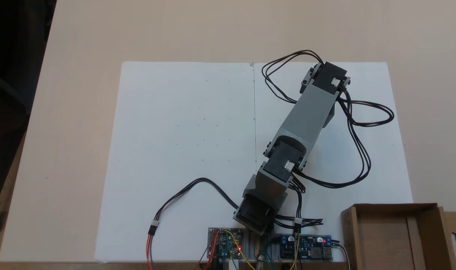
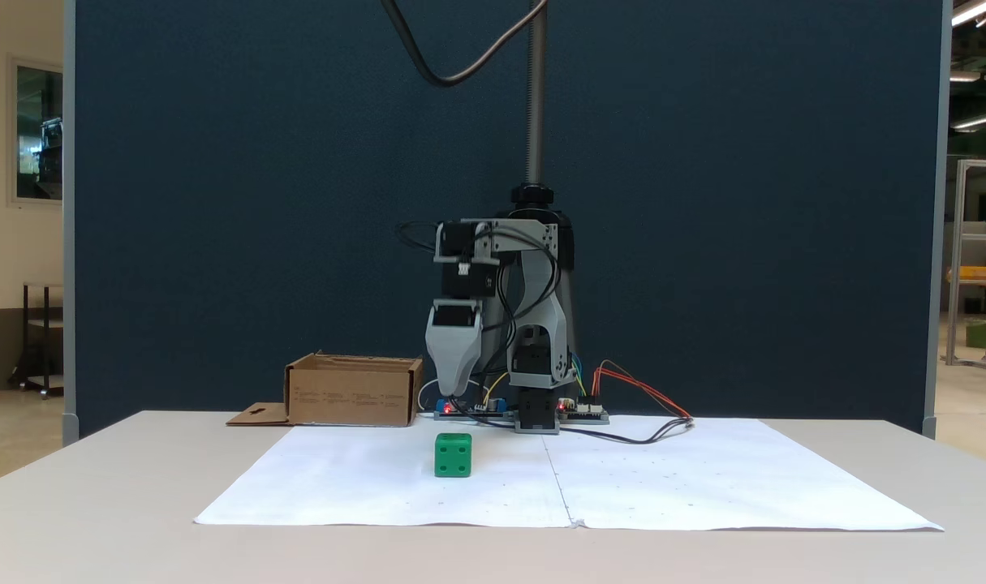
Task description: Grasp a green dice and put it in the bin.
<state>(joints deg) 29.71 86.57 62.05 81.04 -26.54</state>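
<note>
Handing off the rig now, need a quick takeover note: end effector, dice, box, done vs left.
End effector: hangs pointing down above the green dice, clear of it and holding nothing. The gripper is partly open.
Dice: sits on the white paper sheet in front of the arm, not yet grasped.
Box: the cardboard one stands partly on the paper beside the arm's base, left of it in the front fixed view. What shows of its floor from above is bare.
Done: nothing yet.
Left: grasp, carry, drop in the box.

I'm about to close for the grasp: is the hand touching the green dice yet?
Apart. In a fixed view the hand points down with its tip clearly above the green dice, which sits on the white paper, with open space between them.
</note>
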